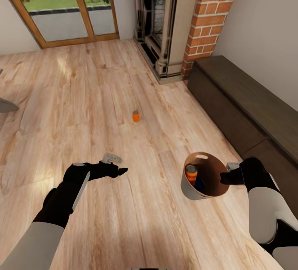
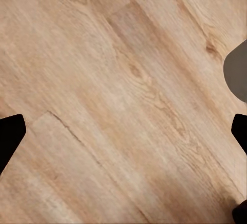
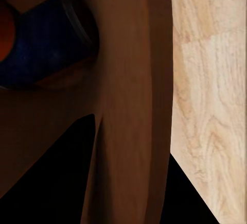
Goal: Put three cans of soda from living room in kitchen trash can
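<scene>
One orange can of soda [image 1: 135,116] stands upright on the wooden floor, ahead of both arms. The grey tash can [image 1: 188,189], brown inside, hangs just above the floor at the lower right. My right gripper [image 1: 225,177] is shut on its rim, a finger on each side of the wall [image 3: 128,131]. Inside it lie a second orange can [image 1: 191,173] and a dark blue can [image 1: 199,184], the blue can [image 3: 46,44] also seen in the right wrist view. My left gripper [image 1: 119,171] is open and empty over bare floor, fingertips [image 2: 10,136] far apart.
A red-brick fireplace [image 1: 207,25] stands at the back. A long dark low cabinet [image 1: 248,104] runs along the right wall, close to my right arm. A wood-framed glass door [image 1: 70,9] is at the back left. A grey object [image 1: 6,105] pokes in at the left edge.
</scene>
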You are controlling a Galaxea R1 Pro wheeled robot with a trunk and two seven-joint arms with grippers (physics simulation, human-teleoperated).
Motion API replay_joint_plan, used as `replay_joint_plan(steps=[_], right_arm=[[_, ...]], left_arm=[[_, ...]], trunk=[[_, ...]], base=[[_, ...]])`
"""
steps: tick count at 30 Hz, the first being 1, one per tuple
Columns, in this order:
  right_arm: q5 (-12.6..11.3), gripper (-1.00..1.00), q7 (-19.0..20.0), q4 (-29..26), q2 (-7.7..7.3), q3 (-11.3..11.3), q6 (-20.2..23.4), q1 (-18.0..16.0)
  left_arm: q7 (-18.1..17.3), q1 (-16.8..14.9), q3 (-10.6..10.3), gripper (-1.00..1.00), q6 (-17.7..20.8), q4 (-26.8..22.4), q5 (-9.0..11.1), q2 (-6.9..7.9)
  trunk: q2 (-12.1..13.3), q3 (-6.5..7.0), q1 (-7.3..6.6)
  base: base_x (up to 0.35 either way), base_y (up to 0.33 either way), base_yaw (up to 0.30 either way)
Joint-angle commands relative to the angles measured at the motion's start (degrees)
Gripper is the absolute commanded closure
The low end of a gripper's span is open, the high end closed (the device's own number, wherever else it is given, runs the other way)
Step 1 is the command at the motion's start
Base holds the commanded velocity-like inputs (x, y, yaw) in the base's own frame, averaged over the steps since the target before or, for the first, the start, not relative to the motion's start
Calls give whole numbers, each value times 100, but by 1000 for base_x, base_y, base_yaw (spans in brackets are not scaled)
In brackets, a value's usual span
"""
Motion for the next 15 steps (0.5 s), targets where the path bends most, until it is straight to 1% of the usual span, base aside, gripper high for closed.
replay_joint_plan(steps=[1, 7, 15], right_arm=[[-109, 100, 6, 2, 2, 0, 54, -2], [-109, 100, 1, 2, 3, 5, 54, -2], [-111, 100, 0, 2, 8, 12, 54, -2]], left_arm=[[0, 0, 0, -100, 0, 0, 0, -2], [0, 0, -4, -100, 3, -1, 7, -6], [0, -1, -9, -100, 3, -2, 9, -8]], trunk=[[0, -3, 0], [0, -27, 0], [0, -31, 0]], base=[[327, 0, 110], [327, 0, 147], [327, 0, 27]])
